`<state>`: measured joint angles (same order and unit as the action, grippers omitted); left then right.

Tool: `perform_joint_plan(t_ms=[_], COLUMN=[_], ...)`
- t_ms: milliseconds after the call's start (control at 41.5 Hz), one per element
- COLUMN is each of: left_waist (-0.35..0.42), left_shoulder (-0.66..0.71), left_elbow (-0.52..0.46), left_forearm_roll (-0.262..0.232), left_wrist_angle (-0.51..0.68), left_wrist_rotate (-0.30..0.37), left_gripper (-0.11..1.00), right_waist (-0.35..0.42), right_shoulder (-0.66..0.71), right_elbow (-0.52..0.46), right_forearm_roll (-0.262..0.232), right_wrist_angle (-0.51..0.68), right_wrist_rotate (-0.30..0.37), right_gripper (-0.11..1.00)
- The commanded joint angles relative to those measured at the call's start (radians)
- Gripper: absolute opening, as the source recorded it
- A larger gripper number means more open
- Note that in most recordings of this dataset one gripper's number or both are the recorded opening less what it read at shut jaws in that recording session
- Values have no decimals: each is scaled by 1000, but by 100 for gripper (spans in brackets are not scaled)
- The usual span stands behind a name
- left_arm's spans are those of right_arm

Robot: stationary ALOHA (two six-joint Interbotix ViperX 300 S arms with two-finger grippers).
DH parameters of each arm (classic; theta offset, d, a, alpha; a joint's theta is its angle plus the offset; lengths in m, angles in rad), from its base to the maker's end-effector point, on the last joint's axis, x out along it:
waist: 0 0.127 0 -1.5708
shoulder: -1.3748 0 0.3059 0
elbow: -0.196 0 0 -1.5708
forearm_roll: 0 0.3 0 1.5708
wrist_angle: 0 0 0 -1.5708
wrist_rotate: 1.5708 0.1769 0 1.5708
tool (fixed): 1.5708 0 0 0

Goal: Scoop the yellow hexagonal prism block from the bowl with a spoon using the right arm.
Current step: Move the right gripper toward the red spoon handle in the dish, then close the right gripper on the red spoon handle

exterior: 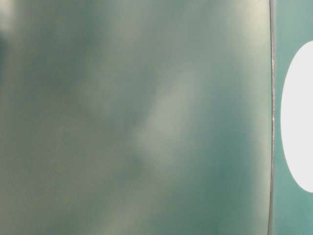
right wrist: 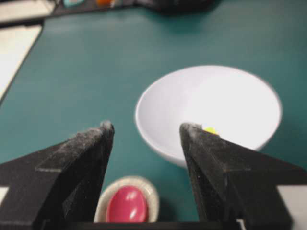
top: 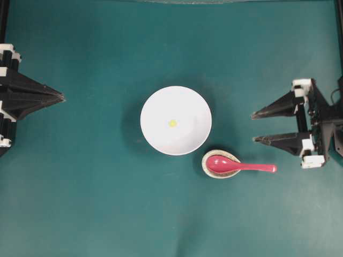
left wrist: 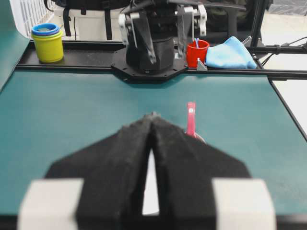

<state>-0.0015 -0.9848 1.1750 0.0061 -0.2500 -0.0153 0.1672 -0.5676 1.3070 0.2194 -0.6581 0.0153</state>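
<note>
The white bowl stands mid-table with the tiny yellow hexagonal prism block at its centre. The pink-red spoon lies just right of and below it, scoop resting in a speckled beige rest, handle pointing right. My right gripper hangs open to the right of the bowl, above the spoon's handle end, holding nothing. In the right wrist view, the bowl, the block and the spoon's scoop show beyond the right gripper. My left gripper is shut at the far left.
In the left wrist view, past the shut left gripper, the spoon handle points away. Beyond the table's far edge stand stacked yellow and blue cups, a red cup and a blue cloth. The table-level view is blurred.
</note>
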Motion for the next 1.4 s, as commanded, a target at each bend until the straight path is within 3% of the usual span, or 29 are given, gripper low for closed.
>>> perform_joint_plan(t_ms=[0,193,506,627,1060,1374], left_waist=[0,0,2,0,0,2], left_shoulder=[11,12,14,14,14,17], left_elbow=[-26,-25,-25,-25,-25,-23], left_forearm_roll=[2,2,2,2,2,2], left_wrist_angle=[-5,-5,-5,-6,-9,-6], left_wrist_rotate=[-2,-2,0,0,0,0], left_gripper=[1,1,1,1,1,1], right_waist=[55,172,370,434,483,483], right_shoulder=[58,210,492,554,667,724], right_elbow=[5,26,11,2,-34,-40], right_forearm_roll=[49,141,399,465,518,520], right_wrist_angle=[-87,-247,-451,-489,-463,-462], right_wrist_rotate=[-2,-3,-3,-3,5,5], right_gripper=[61,61,61,61,61,61])
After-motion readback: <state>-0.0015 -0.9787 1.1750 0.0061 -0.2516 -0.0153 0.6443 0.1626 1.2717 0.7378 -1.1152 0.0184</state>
